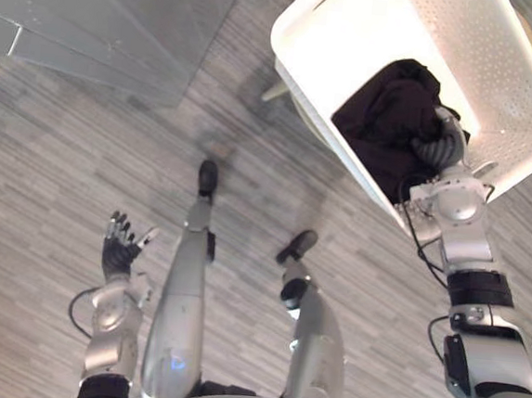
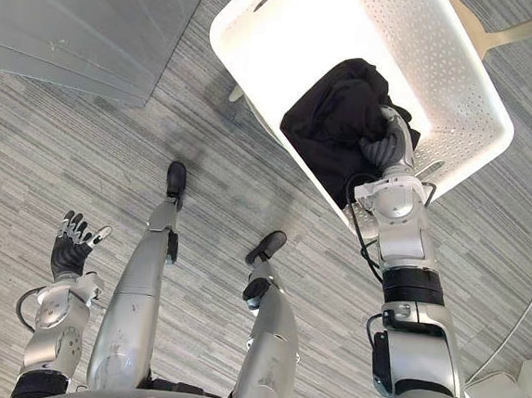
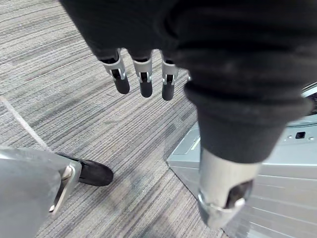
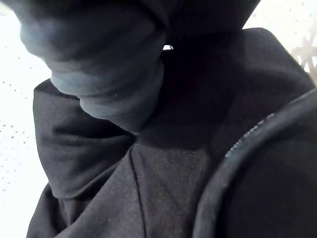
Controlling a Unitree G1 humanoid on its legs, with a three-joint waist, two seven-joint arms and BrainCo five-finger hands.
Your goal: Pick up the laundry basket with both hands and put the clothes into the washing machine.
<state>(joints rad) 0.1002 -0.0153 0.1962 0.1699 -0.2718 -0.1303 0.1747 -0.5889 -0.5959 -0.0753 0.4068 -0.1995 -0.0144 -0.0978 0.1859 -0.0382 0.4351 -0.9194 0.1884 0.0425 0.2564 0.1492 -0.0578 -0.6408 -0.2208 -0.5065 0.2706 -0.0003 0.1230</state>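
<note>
Grey carpet [image 1: 52, 199]; my right hand [image 1: 436, 151] buried in black clothes [image 1: 390, 107] inside white basket [image 1: 355, 30], can't tell grip; left hand [image 1: 120, 251] open, well apart.

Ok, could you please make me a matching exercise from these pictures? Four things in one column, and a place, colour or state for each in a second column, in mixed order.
Column A
1. left hand
2. right hand
3. laundry basket
4. clothes

Column B
a. white, with small holes in its walls
b. black, lying in a heap inside the laundry basket
c. open, held over the striped grey floor
d. inside the laundry basket, at the clothes

Pairs: 1-c, 2-d, 3-a, 4-b
</note>
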